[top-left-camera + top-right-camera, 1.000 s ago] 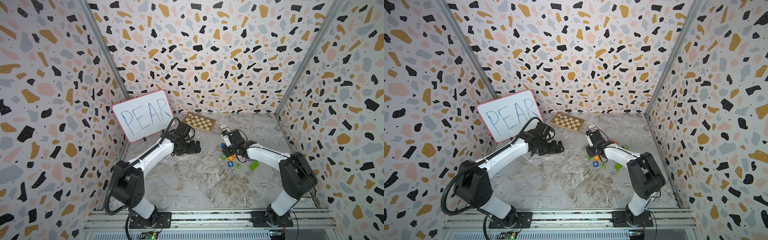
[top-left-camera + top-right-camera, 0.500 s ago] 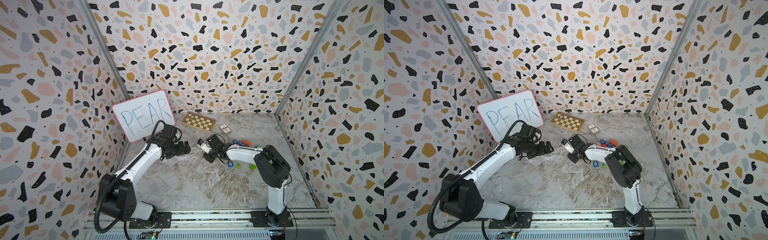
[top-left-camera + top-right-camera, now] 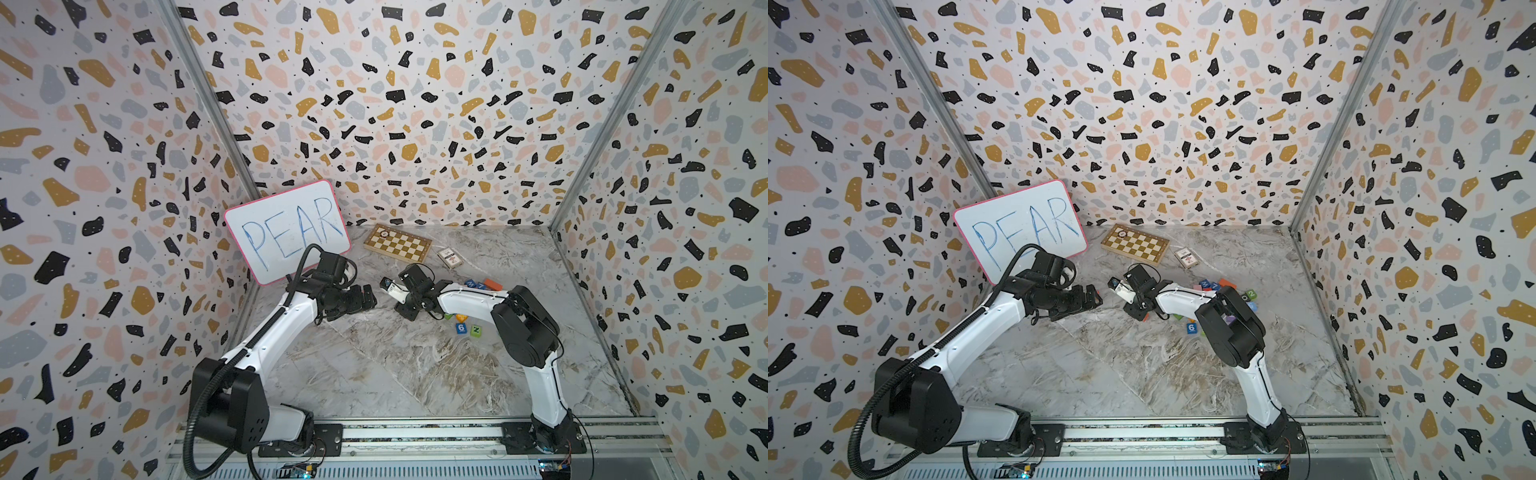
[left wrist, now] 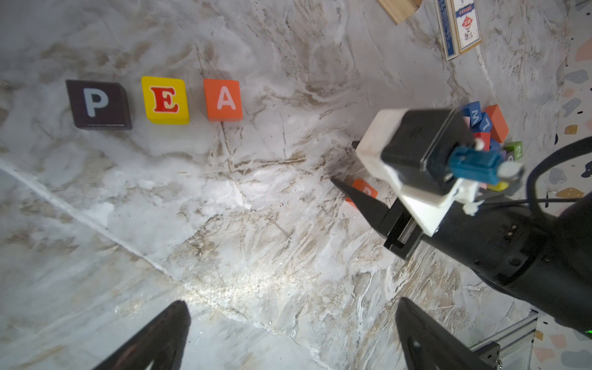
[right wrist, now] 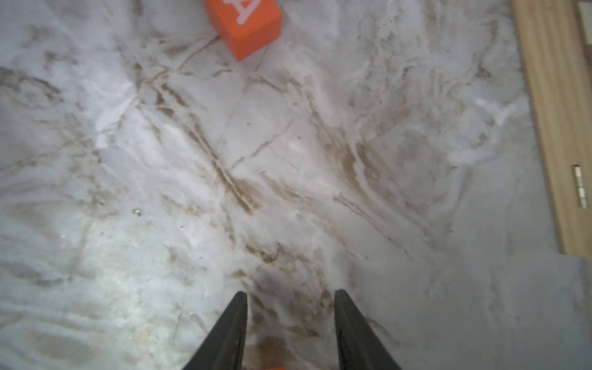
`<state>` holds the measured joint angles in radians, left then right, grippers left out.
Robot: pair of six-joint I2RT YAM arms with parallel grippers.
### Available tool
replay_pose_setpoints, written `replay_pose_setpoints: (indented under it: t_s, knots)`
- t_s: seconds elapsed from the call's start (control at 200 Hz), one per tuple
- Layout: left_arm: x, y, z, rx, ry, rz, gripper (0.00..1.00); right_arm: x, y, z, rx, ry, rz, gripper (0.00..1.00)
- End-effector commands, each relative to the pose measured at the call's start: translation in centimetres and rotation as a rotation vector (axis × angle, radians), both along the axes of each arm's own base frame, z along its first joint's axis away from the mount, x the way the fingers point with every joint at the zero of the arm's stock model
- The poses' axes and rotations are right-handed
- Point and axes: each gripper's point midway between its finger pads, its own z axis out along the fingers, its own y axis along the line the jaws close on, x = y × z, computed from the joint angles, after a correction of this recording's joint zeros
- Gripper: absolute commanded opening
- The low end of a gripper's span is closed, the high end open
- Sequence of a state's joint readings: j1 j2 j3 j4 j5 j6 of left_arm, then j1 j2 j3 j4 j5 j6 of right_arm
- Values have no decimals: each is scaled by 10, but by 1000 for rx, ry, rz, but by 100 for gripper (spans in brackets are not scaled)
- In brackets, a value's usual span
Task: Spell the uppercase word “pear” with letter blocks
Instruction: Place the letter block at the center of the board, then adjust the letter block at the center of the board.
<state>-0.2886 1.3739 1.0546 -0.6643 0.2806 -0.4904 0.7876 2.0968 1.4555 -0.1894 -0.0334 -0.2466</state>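
- Marble table (image 5: 288, 160) lies open from the right claw's (image 5: 291, 293) tips up to the A block (image 5: 246, 25) ahead.
- Right claw sits low, jaws narrowly parted. The R block (image 4: 365, 192) rests on the marble between them, back toward their base. It shows narrower than the gap, so it does not look pinched.
- P block (image 4: 96, 104), E block (image 4: 165, 100) and A block stand in a row, letters up, small gaps between. The A block is the end nearest the right claw, well apart from the R block.
- Left claw (image 4: 291, 301) is spread wide and empty, hovering opposite the right claw, with open marble between its tips and the row.
- Chessboard (image 3: 397, 245) lies beyond the right claw, toward the back wall. Its wooden edge runs off to one side of the stretch to the A block, apart from the jaws.
- Card box (image 3: 450, 257) lies just beside the chessboard.
- Behind the right claw, by its forearm, is a heap of loose blocks (image 3: 482, 286), with a 6 block (image 3: 461, 328) and a green block (image 3: 476, 330) near it.
- Whiteboard (image 3: 286, 228) leans in the corner behind the left claw.
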Motion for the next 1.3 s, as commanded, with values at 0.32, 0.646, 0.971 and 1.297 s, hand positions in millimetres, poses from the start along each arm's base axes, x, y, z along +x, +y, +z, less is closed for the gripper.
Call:
replay_pose_setpoints:
  t_s: [0.32,0.646,0.971,1.297]
  knots:
    - [-10,-15,-8,-113,19,-16,99,-33,-46,55,380,395,-632,51]
    - [-11,-23,-13,-142,29,-21,99,-64,-40,30,438,534,-604,50]
    - [-9,-30,-18,-145,42,-35,100,-61,-40,3,395,552,-613,47]
    - [-8,-33,-23,-150,47,-36,99,-54,-42,-13,377,555,-627,46]
